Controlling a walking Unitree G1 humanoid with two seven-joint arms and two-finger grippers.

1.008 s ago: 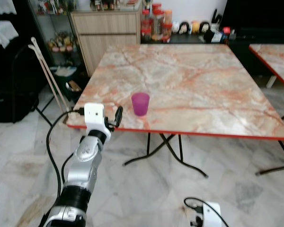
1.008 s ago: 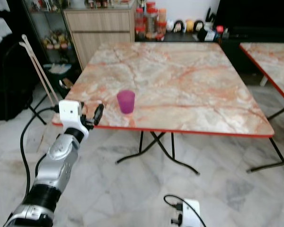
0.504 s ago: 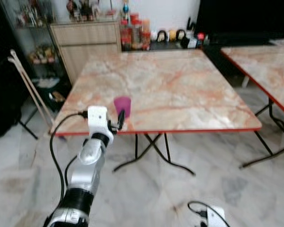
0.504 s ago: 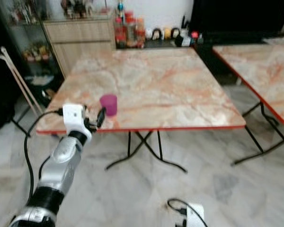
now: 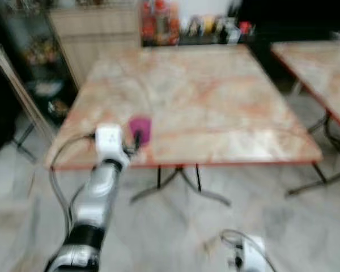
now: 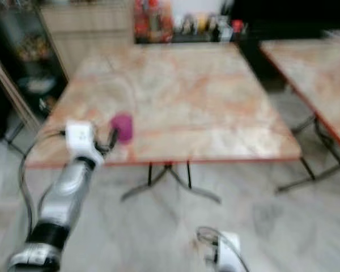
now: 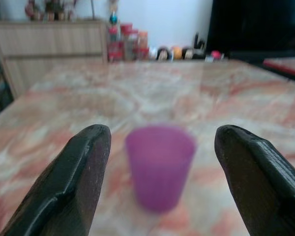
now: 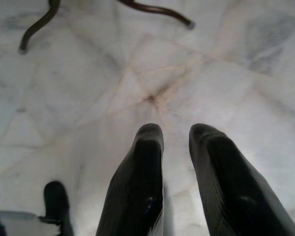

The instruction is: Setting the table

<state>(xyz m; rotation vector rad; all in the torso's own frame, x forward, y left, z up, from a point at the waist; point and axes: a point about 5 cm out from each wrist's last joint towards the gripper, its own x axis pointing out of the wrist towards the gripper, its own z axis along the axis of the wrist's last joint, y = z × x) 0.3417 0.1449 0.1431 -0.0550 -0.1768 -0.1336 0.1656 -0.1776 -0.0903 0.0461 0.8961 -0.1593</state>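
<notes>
A purple plastic cup [image 5: 140, 129] stands upright near the front left corner of the marble-patterned table [image 5: 215, 85] with its red edge. My left gripper [image 5: 134, 141] is held out at the table's front edge just short of the cup. In the left wrist view the cup [image 7: 160, 164] sits ahead, framed by the two black fingers [image 7: 83, 172], and the left gripper [image 7: 162, 132] is open and not touching it. My right gripper [image 8: 169, 130] hangs low over the marble floor, fingers close together with nothing between them. The eye views are blurred.
A second marble table [image 5: 323, 62] stands to the right, with a gap between the two. Behind the table are a wooden cabinet [image 5: 90, 28] and red-lidded jars [image 5: 158, 14]. Pale sticks [image 5: 17, 85] lean at the left. Black folding legs [image 5: 181, 181] are under the table.
The head camera has shifted and gone blurry. My left gripper has come closer to the purple cup, which now sits just ahead of its open fingers. The cup has not moved on the table.
</notes>
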